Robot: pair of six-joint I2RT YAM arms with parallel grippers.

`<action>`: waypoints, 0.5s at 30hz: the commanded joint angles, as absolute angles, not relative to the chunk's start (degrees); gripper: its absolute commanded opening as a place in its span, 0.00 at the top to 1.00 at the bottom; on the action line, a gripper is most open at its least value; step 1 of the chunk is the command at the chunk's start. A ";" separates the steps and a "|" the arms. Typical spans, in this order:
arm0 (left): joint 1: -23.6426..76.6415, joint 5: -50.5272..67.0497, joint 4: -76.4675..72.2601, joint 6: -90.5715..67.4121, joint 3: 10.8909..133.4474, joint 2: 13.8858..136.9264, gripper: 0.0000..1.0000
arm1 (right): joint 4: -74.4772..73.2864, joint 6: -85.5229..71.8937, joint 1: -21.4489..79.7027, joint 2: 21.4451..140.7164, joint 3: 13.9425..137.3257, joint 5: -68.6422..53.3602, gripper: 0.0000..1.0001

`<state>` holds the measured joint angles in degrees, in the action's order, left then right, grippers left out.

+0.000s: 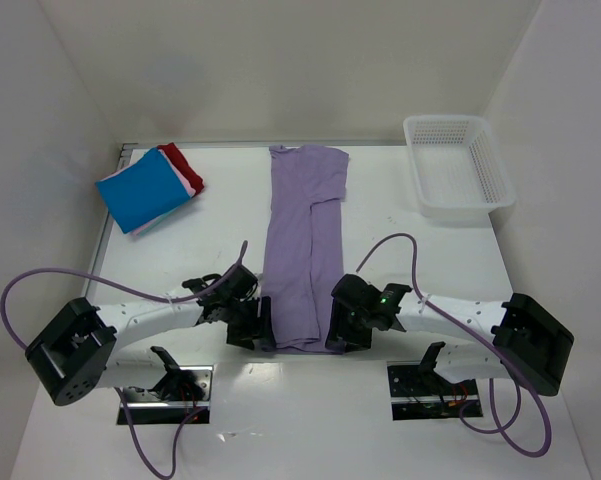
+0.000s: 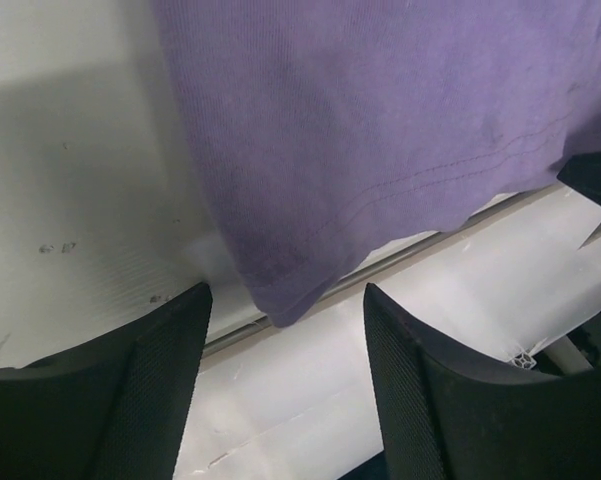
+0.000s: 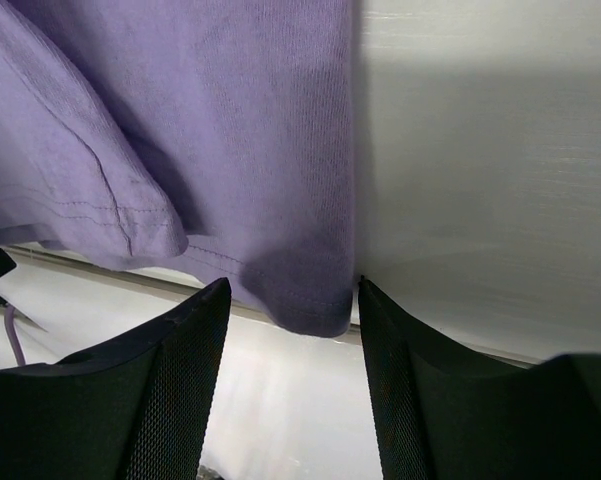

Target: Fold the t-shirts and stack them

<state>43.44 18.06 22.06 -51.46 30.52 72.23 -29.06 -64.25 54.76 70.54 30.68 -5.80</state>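
Straddling the near corners of the lavender t-shirt (image 1: 302,250), left fingers (image 2: 150,400) and right fingers (image 3: 170,400) gape, unclamped; its length runs ahead.

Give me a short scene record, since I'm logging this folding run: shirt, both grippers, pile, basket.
lavender shirt: folded into a long strip, mid-table, hem toward the arms
left gripper: open, straddling the hem's left corner
right gripper: open, straddling the hem's right corner
folded pile: far left; blue shirt on top, pink shirt and red shirt beneath
basket: white mesh, far right
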 commanded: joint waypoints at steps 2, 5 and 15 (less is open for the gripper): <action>43.68 16.08 20.92 -52.65 29.97 72.16 0.31 | -27.69 -65.65 55.37 69.70 30.76 -3.96 0.40; 43.68 15.47 20.92 -52.65 29.97 72.16 0.36 | -27.69 -65.65 55.37 69.70 30.76 -3.96 0.42; 43.68 14.94 19.86 -52.65 31.02 75.23 0.59 | -26.54 -65.65 55.37 70.31 30.23 -4.48 0.62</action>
<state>43.44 15.99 20.56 -52.53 30.55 74.39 -28.32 -64.95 54.76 70.54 30.63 -5.21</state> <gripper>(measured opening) 0.421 0.401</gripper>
